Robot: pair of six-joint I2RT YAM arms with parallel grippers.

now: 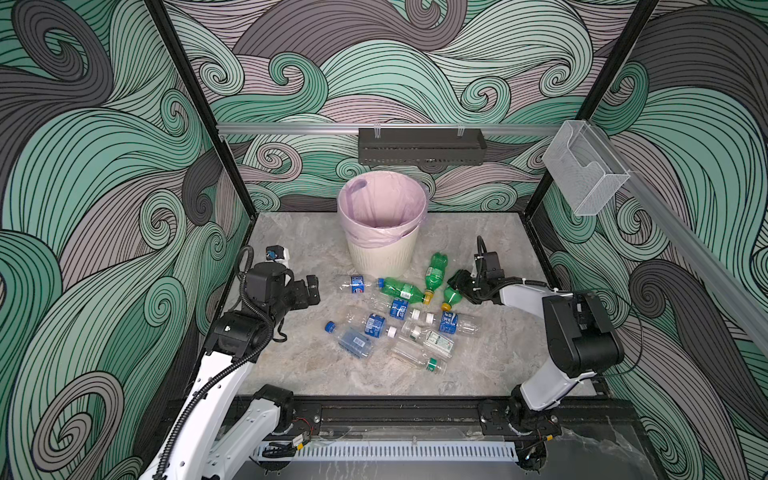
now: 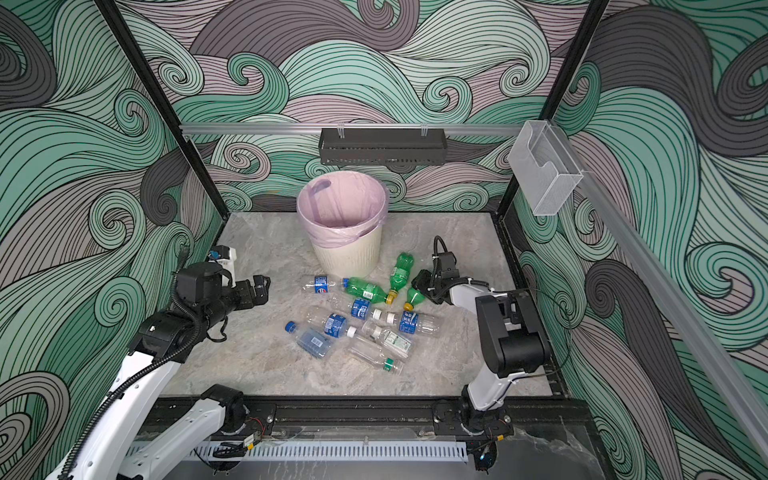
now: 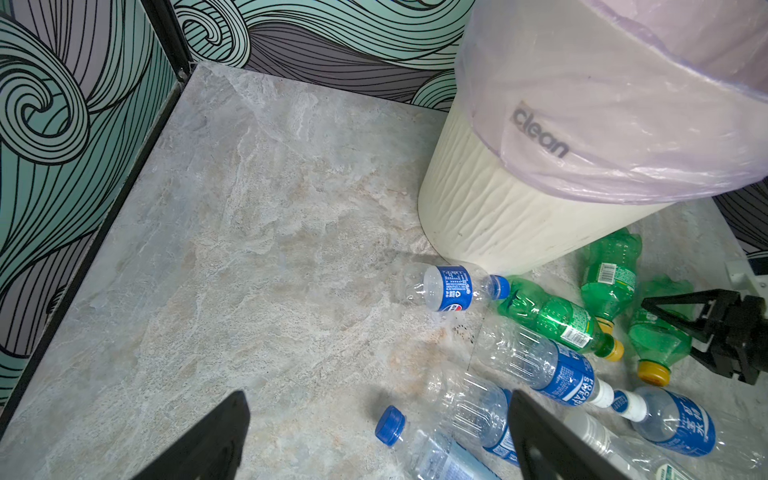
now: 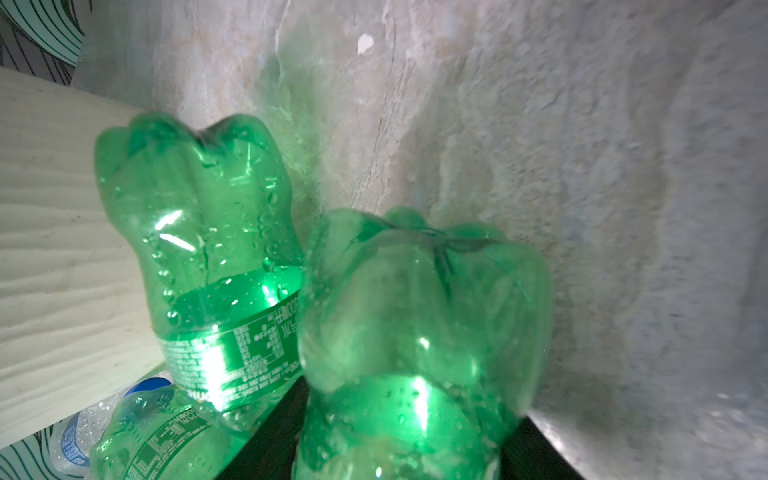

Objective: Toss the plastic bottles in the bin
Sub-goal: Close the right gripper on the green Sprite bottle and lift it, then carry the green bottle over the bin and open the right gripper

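Right claw (image 1: 457, 286): low over the surface (image 1: 311, 374), right of its middle, its black fingers set either side of a green bottle (image 1: 451, 296). Whether they press on it cannot be told.
Bottle in the right claw: clear green plastic, yellow cap, lying on its side with the cap towards the near edge. In the right wrist view it (image 4: 415, 324) takes up the lower middle, lobed base foremost and blurred, with its cap end cut off.
Left claw (image 1: 309, 291): spread wide and holding nothing, above the surface near the left edge.
Other green bottles: two more with yellow caps, lying flat just in front of the bin; one (image 1: 435, 272) touches the bottle in the claw, the other (image 1: 401, 289) lies beside it.
Clear bottles: several crumpled ones on their sides across the middle of the surface. Most have blue labels (image 1: 376, 324), one a white-green label (image 1: 432, 340) and one a green cap (image 1: 432, 365).
Bin (image 1: 382, 257): round cream ribbed wastebasket at the middle of the far edge, with a pale pink bag folded over its rim.
Hard to make out: the clear bottles overlap, so an exact count is unsure. In both top views the right claw hides the base of its bottle. The left wrist view cuts off the bin's rim.
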